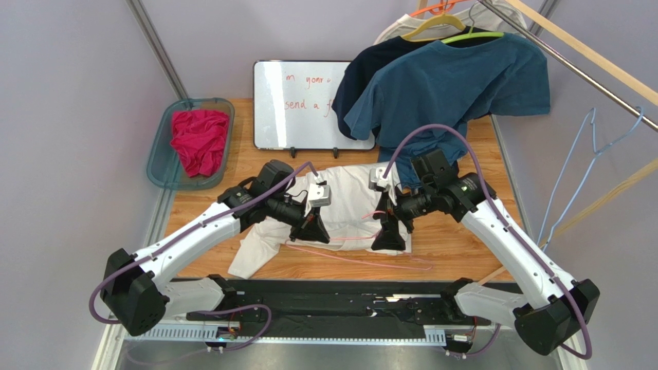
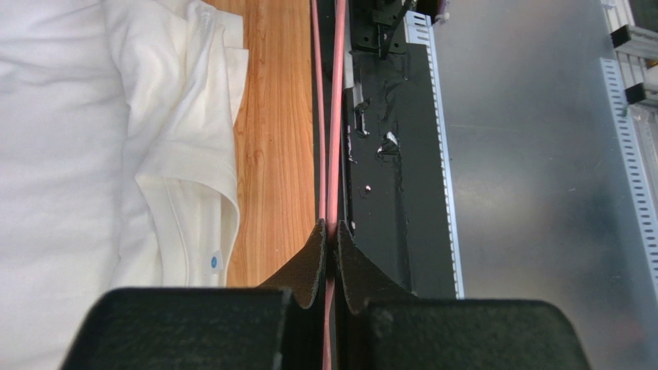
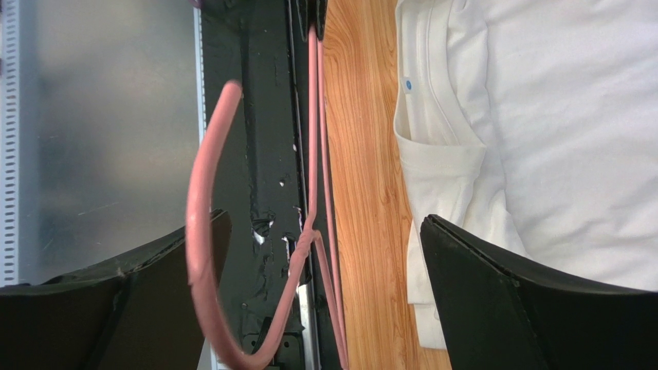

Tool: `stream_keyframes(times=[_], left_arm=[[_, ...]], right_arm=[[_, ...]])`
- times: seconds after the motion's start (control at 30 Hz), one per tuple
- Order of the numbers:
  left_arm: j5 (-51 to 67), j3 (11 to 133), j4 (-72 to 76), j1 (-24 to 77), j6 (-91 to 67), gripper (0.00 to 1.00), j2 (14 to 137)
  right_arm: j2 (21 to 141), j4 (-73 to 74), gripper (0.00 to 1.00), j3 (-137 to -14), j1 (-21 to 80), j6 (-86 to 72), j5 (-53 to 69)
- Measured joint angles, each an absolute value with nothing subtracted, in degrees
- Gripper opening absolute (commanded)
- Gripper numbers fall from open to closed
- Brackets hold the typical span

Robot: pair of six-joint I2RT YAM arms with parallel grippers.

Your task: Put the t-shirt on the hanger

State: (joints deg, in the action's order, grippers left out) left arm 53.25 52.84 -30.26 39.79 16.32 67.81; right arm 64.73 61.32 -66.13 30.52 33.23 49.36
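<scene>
While the left gripper point(image 2: 330, 228) is clamped tight on a thin wire of the hanger point(image 2: 337, 92), the right gripper point(image 3: 324, 223) stands wide apart, holding nothing. From between the left fingers point(image 2: 309, 270) the pink wire runs straight out ahead of the tips. A second wire of the same hanger lies close alongside it. Both pass along the line where the wooden table point(image 2: 274, 116) meets the black base plate point(image 2: 394, 169).

To one side of those closed jaws lies the t-shirt point(image 2: 69, 154), white and flat on the wood, with its collar turned toward the wire. Its small neck label point(image 2: 215, 260), marked with a blue dot, sits just beside the finger on that side. A strip of bare wood separates the cloth from the wire.

Inside the open span of the right jaws sits the hanger's twisted neck, nearer one finger than the other. The hook curls across the front of that nearer finger point(image 3: 116, 308); whether they touch I cannot tell. The opposite finger point(image 3: 502, 308) hangs over the collar end of the t-shirt.

Seen from above, both pairs of jaws are high over the shirt's near edge and apart from each other. Well beyond them a whiteboard point(image 1: 301, 104) stands at the far edge of the table.
</scene>
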Motion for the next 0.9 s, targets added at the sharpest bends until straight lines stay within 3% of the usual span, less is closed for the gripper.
stream_keyframes(times=[0.27, 0.37, 0.47, 0.5, 0.57, 0.6, 0.63, 0.73, 0.8, 0.9], left_arm=[[59.3, 50.3, -24.5, 34.4, 8.3, 0.0, 67.8], [61.0, 50.3, -22.2, 33.9, 5.8, 0.0, 67.8], [62.5, 50.3, -20.1, 33.9, 3.8, 0.0, 67.8], [62.9, 50.3, -19.6, 33.9, 3.2, 0.0, 67.8], [63.3, 50.3, -18.7, 33.9, 2.2, 0.0, 67.9], [63.4, 50.3, -18.2, 33.9, 1.4, 0.03, 67.9], [63.4, 50.3, -17.8, 33.8, 0.9, 0.28, 68.0], [63.0, 50.3, -18.0, 32.6, 1.3, 0.58, 68.5], [62.8, 50.6, -21.2, 30.7, 3.7, 0.64, 68.5], [61.3, 52.2, -29.7, 25.1, 12.6, 0.65, 68.5]], right_arm=[[58.5, 56.5, 0.97, -58.9, 30.2, 32.3, 48.8], [58.5, 52.8, 0.85, -58.8, 30.1, 29.8, 50.0], [59.5, 48.1, 0.57, -58.8, 30.1, 26.8, 50.5], [60.2, 46.6, 0.39, -58.8, 30.1, 25.9, 50.8], [61.6, 44.6, 0.14, -58.8, 30.1, 25.0, 51.6], [62.2, 44.2, 0.0, -58.9, 30.1, 24.5, 51.9], [63.0, 44.1, 0.0, -59.2, 30.1, 23.7, 52.3], [63.9, 45.7, 0.0, -60.3, 29.8, 24.7, 53.0], [63.7, 48.2, 0.0, -61.2, 29.7, 27.3, 51.7], [61.9, 52.2, 0.0, -61.4, 29.4, 31.9, 48.4]])
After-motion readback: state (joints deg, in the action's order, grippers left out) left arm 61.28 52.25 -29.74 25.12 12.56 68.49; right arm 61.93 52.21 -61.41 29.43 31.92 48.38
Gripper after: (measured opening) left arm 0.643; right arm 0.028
